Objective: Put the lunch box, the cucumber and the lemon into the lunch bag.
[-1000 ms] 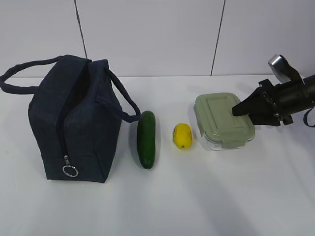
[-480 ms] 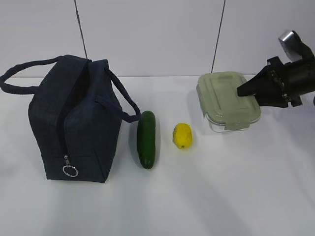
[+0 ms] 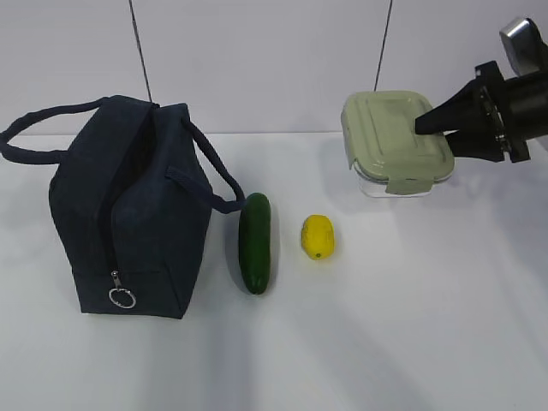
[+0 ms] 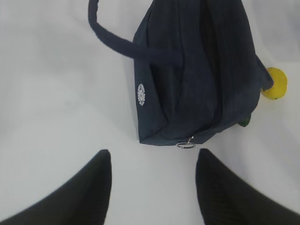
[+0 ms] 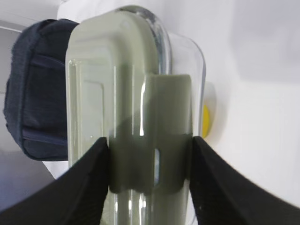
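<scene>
The lunch box, clear with a sage-green lid, hangs in the air at the right, clear of the table. My right gripper is shut on its right end, with the jaws pressed on the lid clasp. The dark green cucumber and the yellow lemon lie side by side on the table. The navy lunch bag stands at the left, its ring pull low on the front end. My left gripper hovers open and empty over bare table, just short of the lunch bag.
The white table runs to a white wall at the back. Two loop handles stick out from the bag's sides. The lemon peeks out past the bag in the left wrist view.
My right gripper has lifted the lunch box off the table, upward and slightly to the right. The cucumber, lemon and bag have stayed put.
</scene>
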`<state>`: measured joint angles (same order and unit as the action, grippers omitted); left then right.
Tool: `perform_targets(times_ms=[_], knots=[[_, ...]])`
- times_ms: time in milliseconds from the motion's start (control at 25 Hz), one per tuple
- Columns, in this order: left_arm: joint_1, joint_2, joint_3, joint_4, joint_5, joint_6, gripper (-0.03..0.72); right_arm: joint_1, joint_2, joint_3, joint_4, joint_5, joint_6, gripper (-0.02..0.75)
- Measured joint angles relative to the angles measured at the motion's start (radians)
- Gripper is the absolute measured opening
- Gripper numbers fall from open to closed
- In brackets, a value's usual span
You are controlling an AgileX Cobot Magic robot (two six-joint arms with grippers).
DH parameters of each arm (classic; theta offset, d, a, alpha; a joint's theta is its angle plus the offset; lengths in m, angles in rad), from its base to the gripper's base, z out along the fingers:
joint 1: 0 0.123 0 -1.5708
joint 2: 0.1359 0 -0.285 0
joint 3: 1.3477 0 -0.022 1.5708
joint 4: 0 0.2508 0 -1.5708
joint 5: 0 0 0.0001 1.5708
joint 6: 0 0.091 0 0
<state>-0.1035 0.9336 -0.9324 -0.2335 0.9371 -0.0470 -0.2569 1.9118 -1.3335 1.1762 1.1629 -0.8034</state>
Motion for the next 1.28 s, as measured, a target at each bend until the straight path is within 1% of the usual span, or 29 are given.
perform_targets(times_ms=[120, 240, 560, 680, 840, 1080, 1280], knots=[[0.0, 0.151, -0.107, -0.037, 0.022, 0.019, 0.418, 0.0, -0.012, 0.0, 0.027, 0.0, 0.004, 0.368], [0.0, 0.298, -0.216, -0.051, 0.067, 0.047, 0.419, 0.0, -0.014, 0.0, 0.054, 0.001, 0.008, 0.368], [0.0, 0.559, -0.466, -0.107, 0.143, 0.169, 0.419, 0.0, -0.014, 0.0, 0.102, 0.002, 0.011, 0.368], [0.0, 0.655, -0.534, -0.168, 0.181, 0.194, 0.419, 0.0, -0.015, 0.0, 0.122, 0.002, 0.011, 0.368], [0.0, 0.747, -0.593, -0.22, 0.188, 0.209, 0.419, 0.0, -0.029, 0.0, 0.126, 0.002, 0.014, 0.368], [0.0, 0.836, -0.609, -0.235, 0.19, 0.236, 0.419, 0.014, -0.05, 0.0, 0.165, 0.002, 0.018, 0.368], [0.0, 0.883, -0.609, -0.237, 0.19, 0.245, 0.419, 0.089, -0.049, 0.0, 0.175, 0.002, 0.018, 0.368]])
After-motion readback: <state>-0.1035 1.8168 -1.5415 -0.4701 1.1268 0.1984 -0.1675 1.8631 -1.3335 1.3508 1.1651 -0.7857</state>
